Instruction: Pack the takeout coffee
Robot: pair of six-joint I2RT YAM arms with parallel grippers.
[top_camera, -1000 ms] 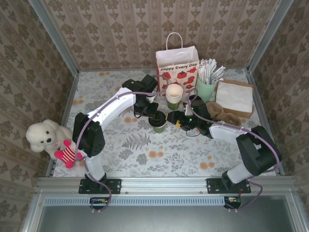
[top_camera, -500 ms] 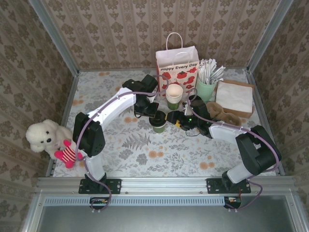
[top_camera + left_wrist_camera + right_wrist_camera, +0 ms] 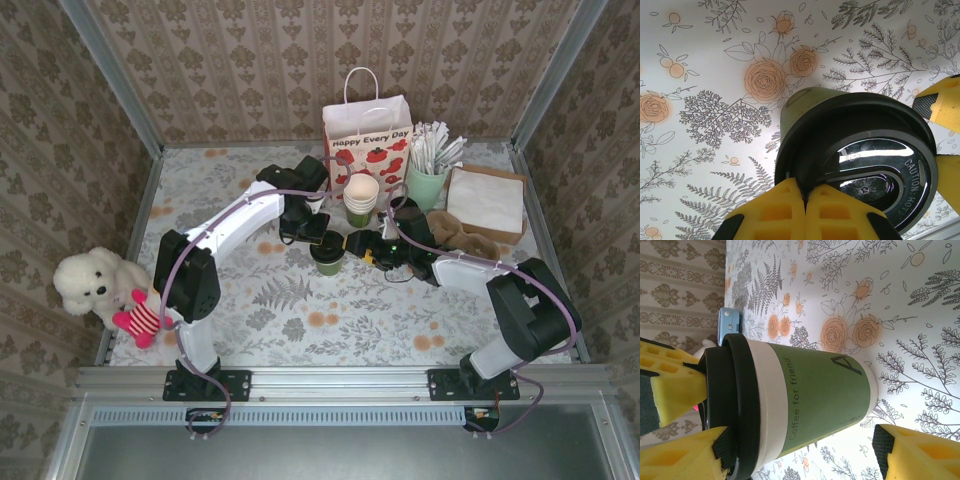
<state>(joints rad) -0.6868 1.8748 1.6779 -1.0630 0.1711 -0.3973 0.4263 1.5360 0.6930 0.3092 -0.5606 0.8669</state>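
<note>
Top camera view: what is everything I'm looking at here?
coffee: one, dark green with a black lid, mid-table
bag: one, white with red print, standing at the back
cup stack: one, cream and green, in front of the bag
mint cup: one, pale green, full of wrapped sticks, right of the stack
napkins: one pile, white, back right
brown paper: one heap, brown, in front of the napkins
plush dog: one, white, left edge
table: one, floral cloth
arms: two, white and black
left gripper: yellow, shut, tips on the lid
right gripper: yellow, open, at the coffee
</note>
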